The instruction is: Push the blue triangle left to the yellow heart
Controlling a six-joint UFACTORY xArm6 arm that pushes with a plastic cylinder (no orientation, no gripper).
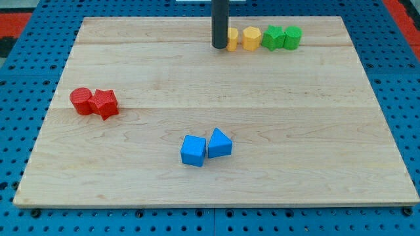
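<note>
The blue triangle (220, 143) lies low in the middle of the wooden board (315, 131), touching a blue cube-like block (193, 150) on its left. A yellow block (232, 39), partly hidden by the rod, sits at the view's top; whether it is the heart cannot be told. A second yellow block (251, 38) stands just to its right. My tip (219, 46) rests on the board right against the left side of the hidden yellow block, far above the blue triangle.
Two green blocks (272, 37) (293, 37) stand to the right of the yellow ones. A red cylinder (81, 100) and a red star-like block (104, 103) sit together at the view's left. A blue pegboard (20, 131) surrounds the board.
</note>
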